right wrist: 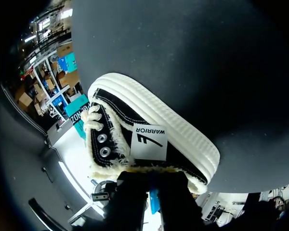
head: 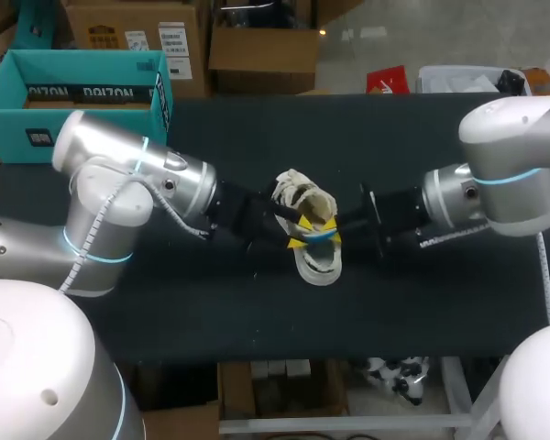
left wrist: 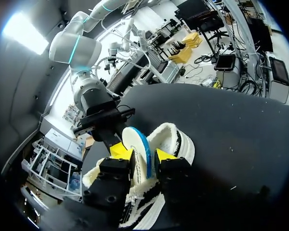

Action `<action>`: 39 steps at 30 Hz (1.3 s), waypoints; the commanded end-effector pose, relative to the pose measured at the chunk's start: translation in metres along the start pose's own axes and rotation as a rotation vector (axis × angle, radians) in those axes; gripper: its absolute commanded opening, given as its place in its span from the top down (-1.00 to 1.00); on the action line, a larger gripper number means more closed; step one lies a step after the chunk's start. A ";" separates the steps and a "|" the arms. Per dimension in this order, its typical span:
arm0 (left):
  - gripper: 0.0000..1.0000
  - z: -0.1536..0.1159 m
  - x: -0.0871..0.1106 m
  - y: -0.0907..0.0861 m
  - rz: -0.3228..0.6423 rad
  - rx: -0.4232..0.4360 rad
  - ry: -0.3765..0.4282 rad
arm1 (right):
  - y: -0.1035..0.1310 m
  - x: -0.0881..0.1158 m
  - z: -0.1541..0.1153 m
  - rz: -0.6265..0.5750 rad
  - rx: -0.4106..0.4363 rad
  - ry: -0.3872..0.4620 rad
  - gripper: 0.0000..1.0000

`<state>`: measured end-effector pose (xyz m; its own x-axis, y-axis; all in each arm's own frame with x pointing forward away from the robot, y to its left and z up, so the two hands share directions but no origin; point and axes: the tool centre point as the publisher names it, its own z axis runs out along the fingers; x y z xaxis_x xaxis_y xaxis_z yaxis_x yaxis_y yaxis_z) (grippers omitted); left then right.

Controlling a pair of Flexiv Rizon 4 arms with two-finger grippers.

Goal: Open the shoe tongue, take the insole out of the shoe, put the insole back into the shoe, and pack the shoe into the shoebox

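shoe (head: 319, 264): black canvas with a thick white ribbed sole, fleece lining and metal eyelets; it stood upright on its sole near the middle of the surface, between the two grippers, well apart from the shoebox.
insole (left wrist: 135, 142): white with a blue edge; it stood on edge, partly out of the shoe's fleece-lined opening.
right gripper (right wrist: 153, 193): it came in from the right to the shoe's opening and was closed down narrow, with a strip of the insole's blue edge pinched between its two black fingers; the yellow tips did not show in its own wrist view.
left gripper (left wrist: 143, 154): it came in from the left and sat against the shoe's opening, opposite the right gripper; the insole rose up at it, with fleece lining just beside; whether it gripped the insole or merely stood around it could not be told.
shoe side patch (right wrist: 149, 142): a white label on the black canvas, facing the right gripper, beside the eyelets.
shoebox (head: 73, 92): teal, open-topped, at the far left corner of the surface, beyond the left arm.
surface (head: 211, 307): dark black covering, carrying the shoe and the shoebox.
arms: silver-white; the left entered from the left side and the right from the right side, and the two met at the shoe.
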<state>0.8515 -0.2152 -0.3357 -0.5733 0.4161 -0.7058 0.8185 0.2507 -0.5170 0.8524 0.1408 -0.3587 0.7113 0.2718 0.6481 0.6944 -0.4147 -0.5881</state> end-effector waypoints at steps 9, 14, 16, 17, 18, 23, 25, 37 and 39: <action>1.00 0.004 0.000 -0.004 0.010 -0.017 -0.004 | -0.015 -0.007 -0.004 0.004 -0.003 -0.004 -0.85; 1.00 0.004 0.001 -0.003 0.008 -0.023 -0.002 | -0.033 -0.009 -0.010 -0.001 -0.041 -0.018 0.02; 1.00 0.004 0.001 -0.003 0.007 -0.024 -0.002 | -0.038 -0.009 -0.011 -0.002 -0.048 -0.023 0.29; 1.00 0.004 0.001 -0.003 0.007 -0.024 -0.003 | -0.041 -0.009 -0.011 -0.003 -0.050 -0.024 0.42; 1.00 0.005 0.002 -0.003 0.006 -0.024 -0.004 | -0.042 -0.009 -0.011 -0.004 -0.051 -0.025 0.55; 1.00 0.006 0.002 -0.005 0.006 -0.022 -0.005 | -0.041 -0.010 -0.008 -0.002 -0.052 -0.031 1.00; 1.00 0.007 0.002 -0.005 0.006 -0.025 -0.004 | -0.040 -0.011 -0.007 -0.002 -0.049 -0.032 1.00; 0.07 -0.002 0.001 -0.003 -0.024 -0.037 0.004 | -0.015 -0.009 0.007 0.000 -0.051 -0.041 1.00; 0.08 -0.002 0.001 -0.001 -0.030 -0.041 0.007 | -0.011 -0.008 0.009 0.000 -0.049 -0.043 1.00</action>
<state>0.8498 -0.2128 -0.3345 -0.5954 0.4126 -0.6894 0.8034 0.2949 -0.5173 0.8293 0.1486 -0.3523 0.7153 0.3067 0.6280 0.6876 -0.4696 -0.5538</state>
